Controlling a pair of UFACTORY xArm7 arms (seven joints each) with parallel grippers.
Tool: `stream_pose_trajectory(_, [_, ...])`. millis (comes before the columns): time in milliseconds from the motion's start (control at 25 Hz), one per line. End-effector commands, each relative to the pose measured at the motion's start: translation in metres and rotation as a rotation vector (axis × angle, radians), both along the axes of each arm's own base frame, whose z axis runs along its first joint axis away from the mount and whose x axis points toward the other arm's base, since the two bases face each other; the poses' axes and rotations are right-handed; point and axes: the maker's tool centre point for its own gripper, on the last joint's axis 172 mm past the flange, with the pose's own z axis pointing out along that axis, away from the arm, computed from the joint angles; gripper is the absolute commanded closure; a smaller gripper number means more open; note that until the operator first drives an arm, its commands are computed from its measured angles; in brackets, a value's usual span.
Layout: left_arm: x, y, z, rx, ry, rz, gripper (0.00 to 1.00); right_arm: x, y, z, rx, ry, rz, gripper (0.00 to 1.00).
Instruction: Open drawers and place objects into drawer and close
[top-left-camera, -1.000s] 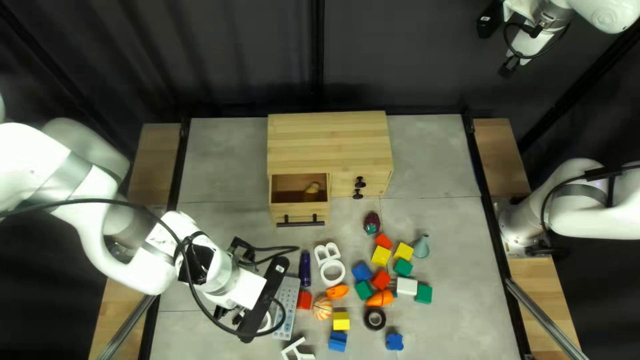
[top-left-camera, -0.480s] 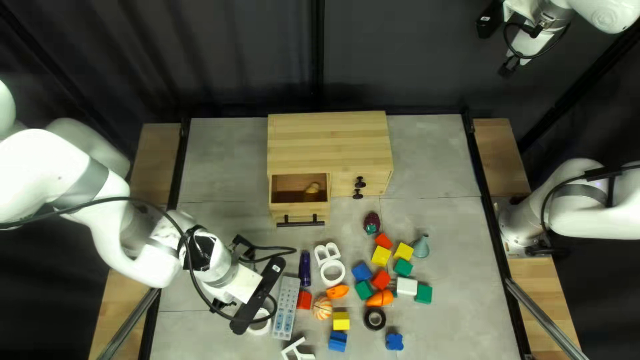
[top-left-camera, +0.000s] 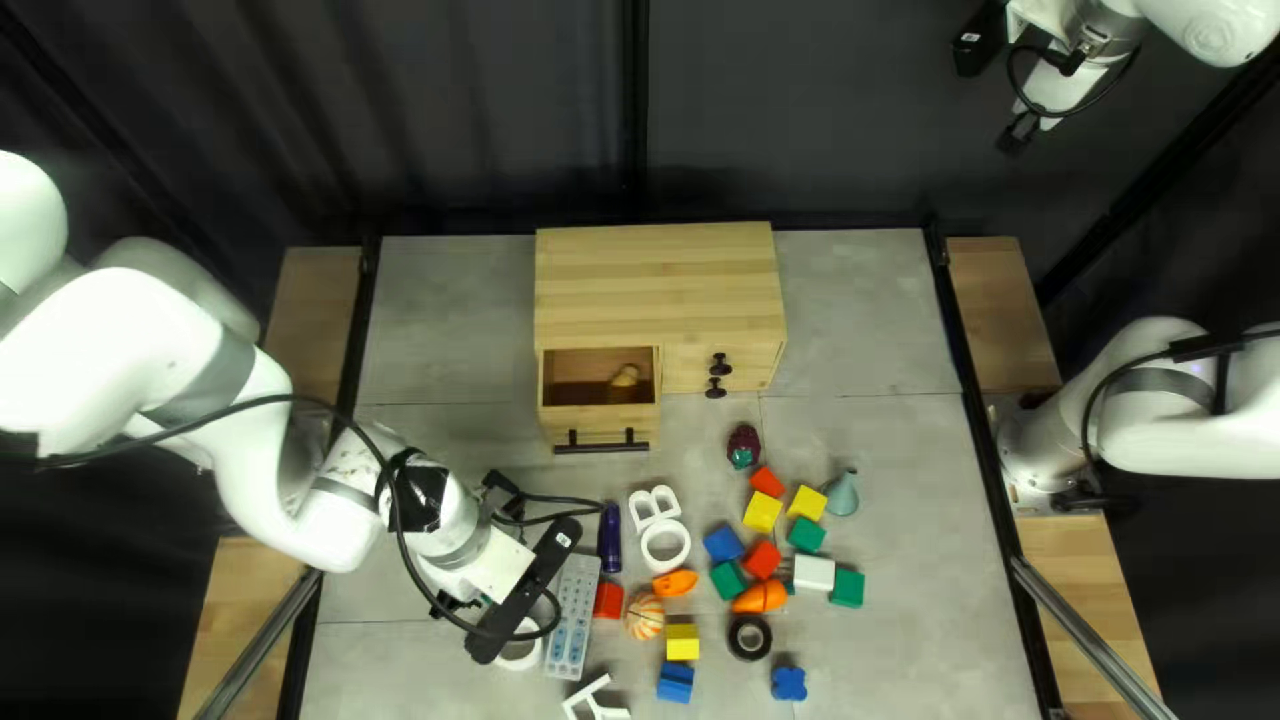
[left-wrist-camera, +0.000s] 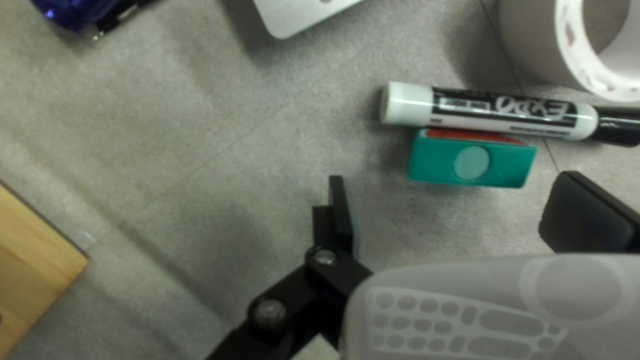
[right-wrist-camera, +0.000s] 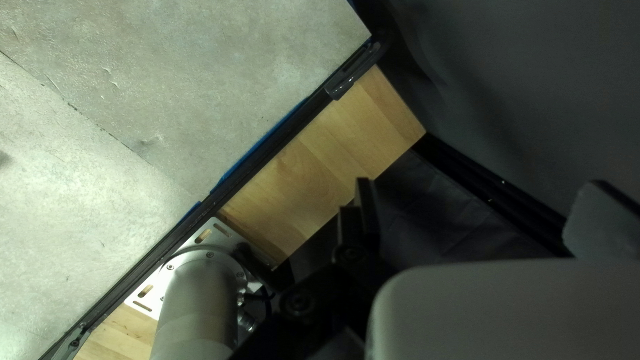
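My left tool (left-wrist-camera: 462,212) gaped wide, holding nothing; the green eraser (left-wrist-camera: 433,163) lay just ahead, its long axis running finger to finger.

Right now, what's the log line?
Left gripper open, empty | green block and marker ahead | drawer open, one object inside | right gripper open

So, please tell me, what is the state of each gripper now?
Left gripper: open, holding nothing; a green block lies ahead.
Right gripper: open, holding nothing.
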Motion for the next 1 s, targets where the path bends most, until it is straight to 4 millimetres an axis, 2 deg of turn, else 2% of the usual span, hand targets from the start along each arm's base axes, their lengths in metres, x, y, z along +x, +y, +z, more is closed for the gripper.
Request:
stream_pose_trajectory(40, [-0.003,-0.004,-0.002,-0.004,0.001,-0.018,0.00,0.000,0.000,0.000,0.000,0.000,0.000,0.00])
stream_pose_trajectory(80, [-0.003,-0.005,-0.002,-0.004,0.001,-0.025,0.03,0.000,0.000,0.000,0.000,0.000,0.000,0.00])
stream_pose_trajectory(120, [-0.003,-0.006,-0.002,-0.004,0.001,-0.029,0.15,0.000,0.000,0.000,0.000,0.000,0.000,0.00])
stream_pose_trajectory(160, [-0.003,-0.007,-0.002,-0.003,0.001,-0.031,0.95,0.000,0.000,0.000,0.000,0.000,0.000,0.00])
stream_pose_trajectory(200, [-0.003,-0.008,-0.002,-0.002,0.000,-0.039,0.95,0.000,0.000,0.000,0.000,0.000,0.000,0.00])
stream_pose_trajectory(240, [-0.003,-0.008,-0.002,-0.002,0.000,-0.042,1.00,0.000,0.000,0.000,0.000,0.000,0.000,0.00])
stream_pose_trajectory(440, [-0.001,-0.011,0.003,0.000,-0.004,-0.063,1.00,0.000,0.000,0.000,0.000,0.000,0.000,0.00])
stream_pose_trajectory(640, [0.004,-0.003,0.048,0.027,-0.027,-0.059,1.00,0.000,0.000,0.000,0.000,0.000,0.000,0.00])
stream_pose_trajectory(720, [0.005,0.011,0.068,0.043,-0.038,-0.025,1.00,0.000,0.000,0.000,0.000,0.000,0.000,0.00])
stream_pose_trajectory(920, [0.014,0.053,0.096,0.069,-0.049,0.076,1.00,0.000,0.000,0.000,0.000,0.000,0.000,0.00])
stream_pose_trajectory(1000, [0.023,0.079,0.113,0.088,-0.060,0.131,1.00,0.000,0.000,0.000,0.000,0.000,0.000,0.00])
